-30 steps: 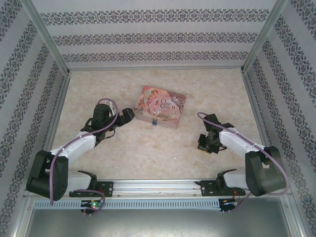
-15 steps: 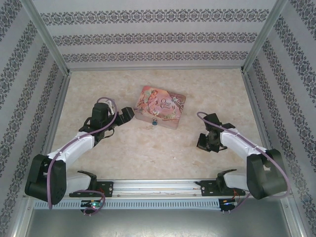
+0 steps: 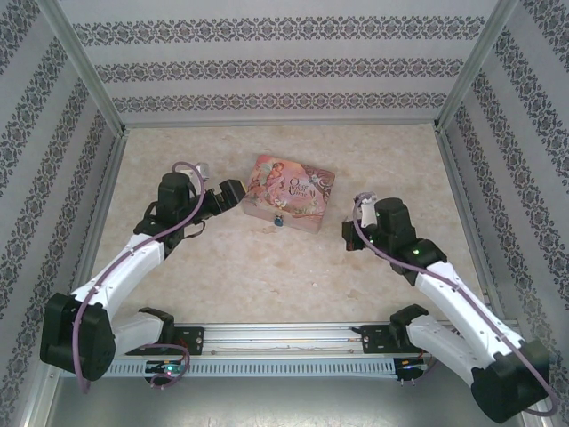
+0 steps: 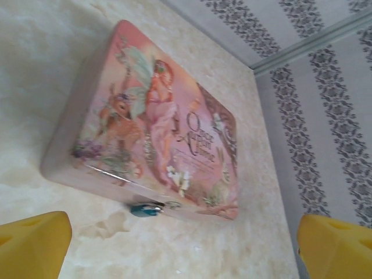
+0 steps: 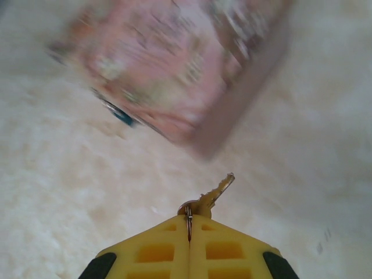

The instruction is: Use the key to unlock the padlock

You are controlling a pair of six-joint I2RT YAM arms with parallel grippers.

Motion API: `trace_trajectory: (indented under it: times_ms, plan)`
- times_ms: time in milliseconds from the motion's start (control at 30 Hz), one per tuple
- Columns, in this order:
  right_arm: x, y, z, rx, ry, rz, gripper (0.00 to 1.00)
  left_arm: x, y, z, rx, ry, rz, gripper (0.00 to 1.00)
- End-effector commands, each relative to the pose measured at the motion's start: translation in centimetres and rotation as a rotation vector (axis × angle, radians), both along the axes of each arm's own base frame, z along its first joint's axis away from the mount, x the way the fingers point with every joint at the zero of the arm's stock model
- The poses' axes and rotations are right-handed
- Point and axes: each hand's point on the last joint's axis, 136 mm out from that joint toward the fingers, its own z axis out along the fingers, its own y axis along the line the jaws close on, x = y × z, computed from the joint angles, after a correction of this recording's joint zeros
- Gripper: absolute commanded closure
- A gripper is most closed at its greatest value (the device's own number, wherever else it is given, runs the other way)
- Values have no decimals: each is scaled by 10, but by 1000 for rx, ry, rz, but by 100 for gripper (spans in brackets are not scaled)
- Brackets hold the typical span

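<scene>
Bright, even light, faint shadows; right wrist view motion-blurred, esp. pink tin (image 5: pixel 174 70); others sharp.

A pale, marbled beige counter (image 3: pixel 267 267) spreads under my left claw (image 3: pixel 229 196) and my right claw (image 3: pixel 349 235), evenly lit with soft shadows. Beyond both claws stands the back wall (image 3: pixel 284 67), white with dark floral bands. Matching side walls (image 3: pixel 44 160) flank them outward, joined by grey metal corner posts (image 3: pixel 84 67).

Padlock (image 3: pixel 278 221) against tin (image 3: pixel 291 189) near wall, between left tool (image 3: pixel 231 197) and right tool (image 3: pixel 349 234).
</scene>
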Motion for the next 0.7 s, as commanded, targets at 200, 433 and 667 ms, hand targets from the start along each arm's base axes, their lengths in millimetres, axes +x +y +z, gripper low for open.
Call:
trace_trajectory:
  times_ms: [200, 433, 667]
  plan:
    - [-22, 57, 75, -102, -576, 415, 100, -19, -41, 49, -87, -53, -161, 0]
    - [-26, 78, 79, -194, -683, 537, 100, -30, -66, 65, -106, -108, -261, 1]
    - [-22, 91, 77, -255, -696, 583, 100, -48, -105, 70, -56, -137, -415, 14]
